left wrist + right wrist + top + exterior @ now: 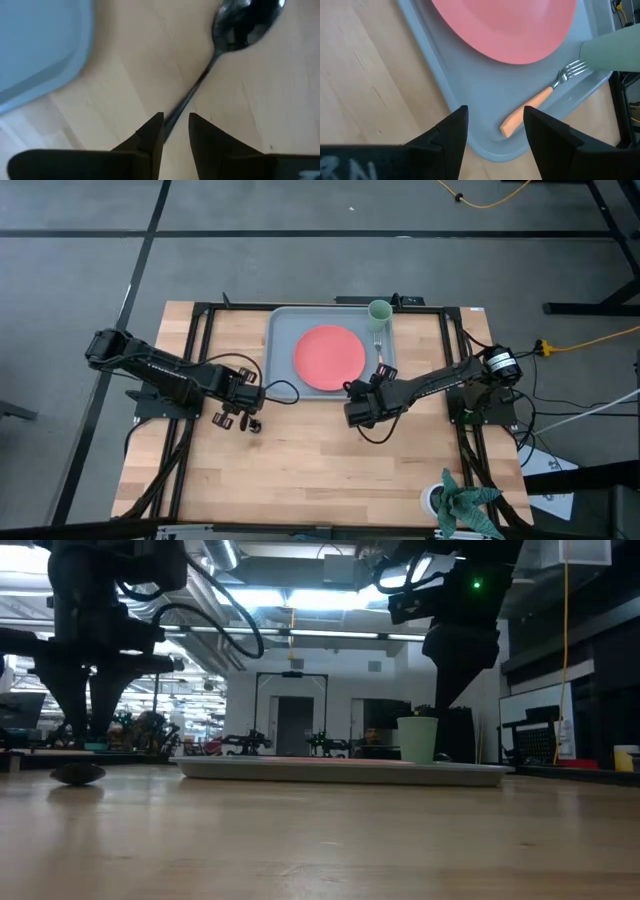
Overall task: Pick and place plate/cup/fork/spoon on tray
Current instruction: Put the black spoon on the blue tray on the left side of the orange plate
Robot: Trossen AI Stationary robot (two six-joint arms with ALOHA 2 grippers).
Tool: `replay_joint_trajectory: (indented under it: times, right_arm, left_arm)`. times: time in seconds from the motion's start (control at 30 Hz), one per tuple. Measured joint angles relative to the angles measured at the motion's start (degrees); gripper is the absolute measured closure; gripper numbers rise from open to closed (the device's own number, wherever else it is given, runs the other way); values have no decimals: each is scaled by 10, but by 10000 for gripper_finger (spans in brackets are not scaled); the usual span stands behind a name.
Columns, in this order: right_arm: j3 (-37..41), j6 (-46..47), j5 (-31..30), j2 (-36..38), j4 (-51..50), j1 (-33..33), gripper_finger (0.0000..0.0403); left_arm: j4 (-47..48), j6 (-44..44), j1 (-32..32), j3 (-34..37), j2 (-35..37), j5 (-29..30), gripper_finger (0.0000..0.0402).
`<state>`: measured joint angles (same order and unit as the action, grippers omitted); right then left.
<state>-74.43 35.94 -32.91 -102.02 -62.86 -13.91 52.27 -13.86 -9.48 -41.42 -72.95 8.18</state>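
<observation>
The grey-blue tray (283, 350) lies at the table's far middle. On it are the coral-red plate (329, 358), the pale-green cup (379, 311) at its far right corner, and the orange-handled fork (540, 102) on its right side. The dark spoon (240, 25) lies on the wood left of the tray; its bowl (78, 774) rests on the table. My left gripper (176, 125) points down over the spoon's handle end, fingers a narrow gap apart. My right gripper (495, 120) is open and empty above the tray's near right corner. My left gripper comes from above, its two fingers on either side of the free end of the spoon's handle (172, 117). The handle runs close to one finger (152, 132); whether it touches I cannot tell. The spoon lies flat on the table.
A white pot with a green plant (455, 502) stands at the table's near right corner. Black frame rails (200, 350) run along the table's left and right sides. Bare wood lies between the tray and the near edge.
</observation>
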Motion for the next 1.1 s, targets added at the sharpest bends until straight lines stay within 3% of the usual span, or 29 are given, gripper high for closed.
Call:
replay_joint_trajectory:
  times: [0.2, 0.83, 0.93, 1.1]
  right_arm:
    - [0, 0, 0, 0, 3, 0, 207]
    - [0, -3, 0, 0, -13, 0, 207]
    - [0, -4, 0, 0, -13, 0, 207]
    - [0, -16, 0, 0, -13, 0, 207]
  left_arm:
    - [-56, -46, -13, 24, -26, -37, 317]
    - [-98, -47, -27, 21, -139, -30, 318]
    - [-102, -47, -27, 21, -139, -30, 332]
    - [-104, -17, -27, 16, -141, -37, 391]
